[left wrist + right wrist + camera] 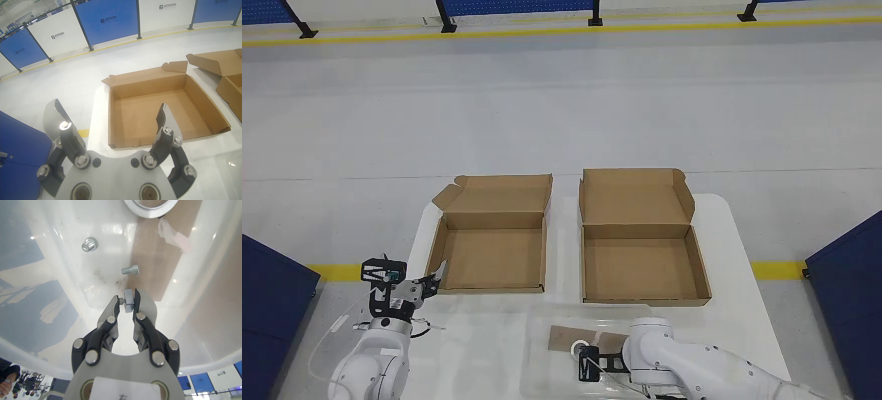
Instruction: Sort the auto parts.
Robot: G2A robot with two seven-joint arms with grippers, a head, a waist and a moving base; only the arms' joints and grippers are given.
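My right gripper [127, 301] is inside a clear plastic bin [56, 306], shut on a small square metal block with a stud [129, 303]. Two loose silver bolts lie on the bin floor ahead of it, one close [130, 269] and one farther off [90, 244]. A large metal ring [151, 208] sits at the bin's far end. In the top view this gripper [587, 362] is at the table's front edge. My left gripper [109, 105] hangs open and empty above the table's front-left corner, just before the left cardboard box [147, 83].
Two open, empty cardboard boxes stand side by side at mid-table, the left box [492, 255] and the right box [642, 268]. A brown card sheet [157, 256] lies under the bin, with a scrap of clear plastic [174, 238] on it. Blue panels flank the table.
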